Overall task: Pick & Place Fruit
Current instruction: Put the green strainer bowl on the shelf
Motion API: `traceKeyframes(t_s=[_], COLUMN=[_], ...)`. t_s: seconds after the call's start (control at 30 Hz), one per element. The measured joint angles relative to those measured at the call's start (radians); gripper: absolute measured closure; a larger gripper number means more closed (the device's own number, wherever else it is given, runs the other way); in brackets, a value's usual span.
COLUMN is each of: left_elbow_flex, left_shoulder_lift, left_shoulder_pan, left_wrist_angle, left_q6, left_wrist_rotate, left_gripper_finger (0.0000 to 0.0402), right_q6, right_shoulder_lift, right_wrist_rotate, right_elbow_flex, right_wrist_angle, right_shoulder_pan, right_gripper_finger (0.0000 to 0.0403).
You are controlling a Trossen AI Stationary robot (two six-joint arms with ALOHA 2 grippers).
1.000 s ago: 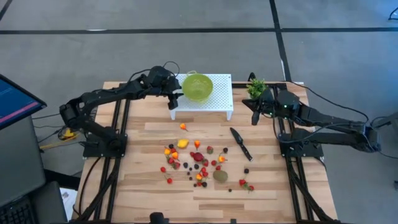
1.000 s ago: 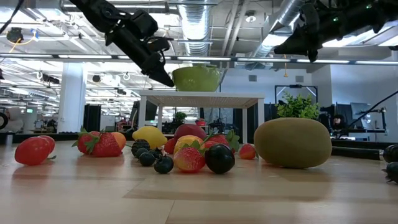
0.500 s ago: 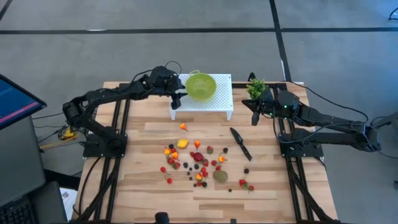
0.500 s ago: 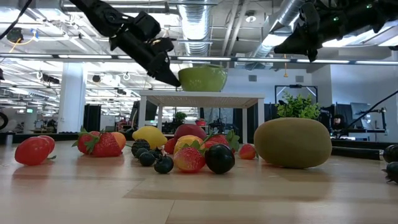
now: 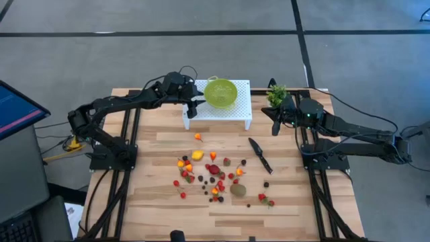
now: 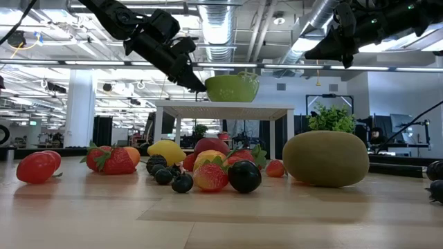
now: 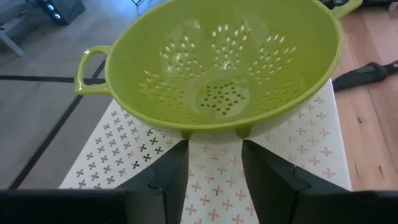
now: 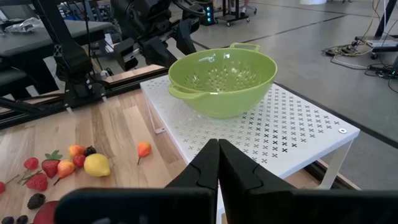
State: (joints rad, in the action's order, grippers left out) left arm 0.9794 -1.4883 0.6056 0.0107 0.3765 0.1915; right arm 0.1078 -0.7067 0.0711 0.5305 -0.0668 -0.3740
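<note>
The left gripper is hovering open just beside the colander on the rack, likely positioning it for the fruit lying mid-table, while the right gripper is waiting closed.

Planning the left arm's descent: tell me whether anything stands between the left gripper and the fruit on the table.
The rack blocks the way straight down. The left gripper, open, is up at the green colander on the white rack. The fruit lies on open wood nearer the front; the black knife lies off to the side.
</note>
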Motion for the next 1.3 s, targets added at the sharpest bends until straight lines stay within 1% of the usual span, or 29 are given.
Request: traceKeyframes(t_s=[0.17,0.27,0.33,0.43,0.53,0.6,0.73,0.9,1.07,1.17,1.3], left_elbow_flex=[0.0,0.0,0.0,0.0,0.0,0.0,0.0,0.0,0.0,0.0,0.0], left_shoulder_lift=[0.0,0.032,0.07,0.145,0.24,0.303,0.404,0.475,0.512,0.526,0.537], left_shoulder_pan=[0.0,0.005,0.005,-0.004,-0.012,-0.013,-0.011,-0.029,-0.064,-0.094,-0.128], left_wrist_angle=[0.001,0.072,0.103,0.154,0.196,0.217,0.218,0.236,0.248,0.246,0.248], left_q6=[0.0,0.0,-0.001,-0.019,-0.073,-0.142,-0.3,-0.384,-0.483,-0.496,-0.498], left_wrist_rotate=[-0.003,-0.052,-0.086,-0.096,-0.094,-0.09,-0.089,-0.063,-0.063,-0.063,-0.063], left_gripper_finger=[0.0259,0.0259,0.0259,0.0259,0.0259,0.0259,0.0259,0.0259,0.0259,0.0259,0.0259], right_q6=[-0.002,0.005,0.02,0.024,0.048,0.044,0.028,-0.046,-0.072,-0.082,-0.082], right_shoulder_lift=[0.0,0.0,0.0,0.0,-0.024,-0.05,-0.15,-0.308,-0.449,-0.53,-0.612], right_wrist_rotate=[0.0,0.0,0.0,0.0,0.001,0.001,-0.009,-0.022,-0.032,-0.084,-0.098], right_elbow_flex=[0.0,0.0,0.0,0.0,0.002,0.002,0.044,0.14,0.226,0.272,0.32], right_wrist_angle=[0.0,0.0,0.0,0.002,0.032,0.037,0.046,0.049,0.047,0.044,0.046], right_shoulder_pan=[0.0,0.0,0.001,0.002,-0.001,-0.011,-0.047,-0.08,-0.134,-0.155,-0.173], right_gripper_finger=[0.0403,0.0403,0.0403,0.0403,0.0403,0.0403,0.0403,0.0403,0.0403,0.0403,0.0403])
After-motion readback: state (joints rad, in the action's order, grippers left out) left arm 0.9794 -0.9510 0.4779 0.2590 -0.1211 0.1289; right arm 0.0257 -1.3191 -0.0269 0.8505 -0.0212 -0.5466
